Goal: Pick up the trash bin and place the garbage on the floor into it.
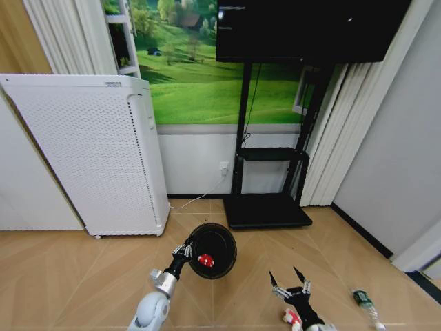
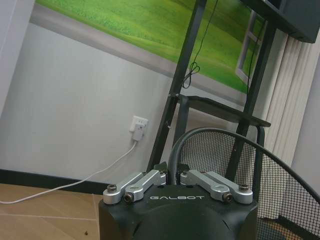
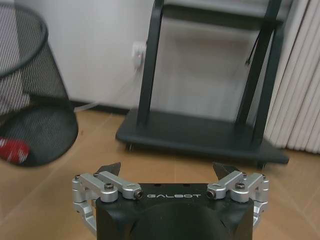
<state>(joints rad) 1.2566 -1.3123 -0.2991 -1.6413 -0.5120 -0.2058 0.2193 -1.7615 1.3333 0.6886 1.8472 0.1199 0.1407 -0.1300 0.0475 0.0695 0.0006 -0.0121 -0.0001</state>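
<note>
**Trash bin held up by the left gripper, one wrapper inside**

Trash bin (image 1: 212, 249) is seen from above in the head view, a black wire-mesh basket held clear of the floor (image 1: 83, 276) with its mouth turned up toward the camera. It is gripped at the near-left part of its rim by the left gripper (image 1: 183, 250), whose arm is extended forward and slightly right from the lower edge. In the left wrist view the fingers (image 2: 150, 179) are closed tight on the wire rim (image 2: 210, 131), the mesh wall rising just beyond them. A red-and-white wrapper (image 1: 205, 260) lies inside the bin; from the right wrist view it is seen through the mesh at the bottom (image 3: 12, 150).

The right gripper (image 1: 289, 281) is held low over the floor to the right of the bin, its jaws spread wide and nothing between them. A second wrapper (image 1: 292, 317) lies on the parquet beside that arm's wrist, and a clear bottle with a green label (image 1: 364, 303) lies farther right.
</note>
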